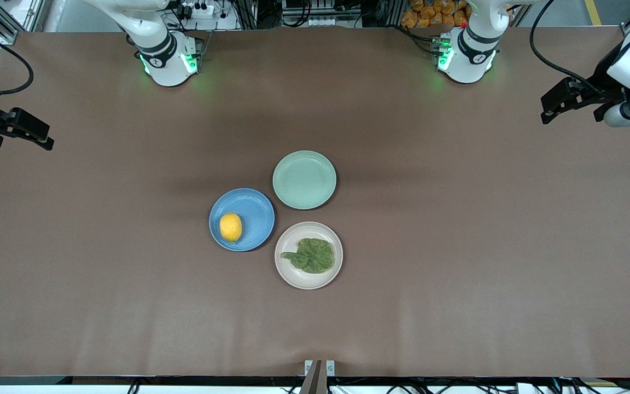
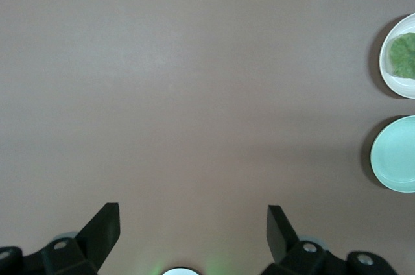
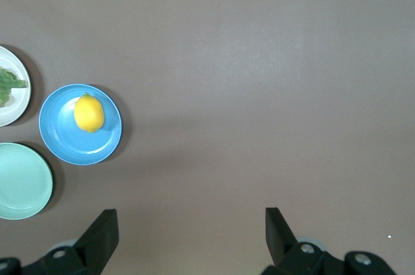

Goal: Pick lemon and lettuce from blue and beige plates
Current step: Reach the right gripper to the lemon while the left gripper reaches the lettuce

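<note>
three plates sit clustered mid-table, well away from every edge and corner: one blue plate, one beige plate, one pale green plate. the three lie just beside one another, rims close; whether any rims actually touch is hard to tell. one lemon lies in the blue plate, on the part toward the right arm's end of the table. one lettuce leaf lies flat in the beige plate, which is the plate nearest the front camera. the green plate holds nothing and lies farthest from the front camera. two arms, both waiting out at the table's ends. left gripper hangs over the left arm's end of the table, fingers spread wide with bare brown table between them. right gripper hangs over the right arm's end, fingers likewise spread, nothing held. the right wrist view takes in all three plates; the left wrist view catches only the beige and green ones.
</note>
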You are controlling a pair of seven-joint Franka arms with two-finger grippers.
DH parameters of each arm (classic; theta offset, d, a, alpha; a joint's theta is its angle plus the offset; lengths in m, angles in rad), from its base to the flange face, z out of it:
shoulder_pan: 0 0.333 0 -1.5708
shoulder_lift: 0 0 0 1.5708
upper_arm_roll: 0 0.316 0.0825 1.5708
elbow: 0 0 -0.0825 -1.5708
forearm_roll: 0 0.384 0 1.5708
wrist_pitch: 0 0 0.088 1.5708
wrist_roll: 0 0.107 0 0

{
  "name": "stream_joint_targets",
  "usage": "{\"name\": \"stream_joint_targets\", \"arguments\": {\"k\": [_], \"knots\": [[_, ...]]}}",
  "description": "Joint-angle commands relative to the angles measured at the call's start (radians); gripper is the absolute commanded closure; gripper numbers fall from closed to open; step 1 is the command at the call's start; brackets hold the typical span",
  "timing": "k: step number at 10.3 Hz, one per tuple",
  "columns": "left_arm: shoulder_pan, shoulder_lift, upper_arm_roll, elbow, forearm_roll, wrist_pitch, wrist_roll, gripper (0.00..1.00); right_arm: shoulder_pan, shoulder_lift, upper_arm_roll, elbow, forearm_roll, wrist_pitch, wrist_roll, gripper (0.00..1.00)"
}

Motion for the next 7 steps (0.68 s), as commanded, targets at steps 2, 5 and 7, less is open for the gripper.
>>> {"name": "stream_joint_targets", "arguments": {"k": [2, 5, 7], "knots": [[-0.003, 0.007, -0.007, -0.001, -0.02, -0.001, 0.017, 0.0, -0.013, -0.028, 0.008, -0.03, 0.017, 0.01, -0.004, 0.0], [-0.134, 0.148, -0.064, 0.026, -0.039, 0.181, -0.113, 0.0, -0.013, -0.026, 0.008, -0.03, 0.017, 0.01, -0.003, 0.0], [-0.272, 0.28, -0.064, 0.035, -0.026, 0.378, -0.199, 0.0, -0.013, -0.026, 0.008, -0.03, 0.017, 0.01, -0.003, 0.0]]}}
